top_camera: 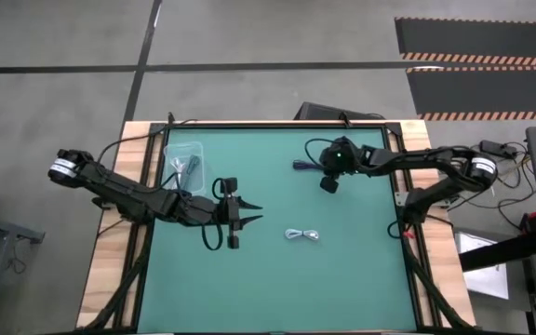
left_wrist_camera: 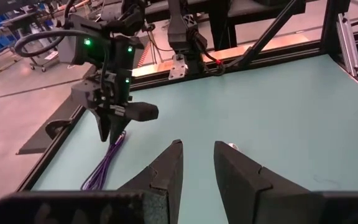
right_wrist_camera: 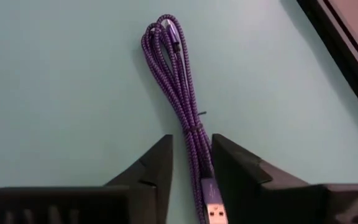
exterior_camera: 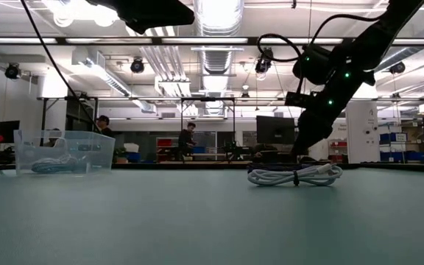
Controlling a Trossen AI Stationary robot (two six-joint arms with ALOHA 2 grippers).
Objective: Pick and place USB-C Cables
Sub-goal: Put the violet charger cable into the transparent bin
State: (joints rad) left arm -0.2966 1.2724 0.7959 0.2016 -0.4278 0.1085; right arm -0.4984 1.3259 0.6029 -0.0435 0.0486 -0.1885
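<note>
Purple braided cable lies bundled flat on the green table, its plug end below the two fingers of the right gripper; those fingers are parted above it, close but not yet around it, and do not pinch the bundle. This cable sits toward the far edge of the table, well apart from the clear plastic bin.

White cable, coiled and tied, rests on the table farther from the bin, nearer the table's front edge.

Inside the bin lies a pale silvery-blue cable with a darker one beside it.

Left gripper hovers beside the bin, between it and the white cable, fingers parted and holding nothing.

Two people show in the room beyond the table.
</note>
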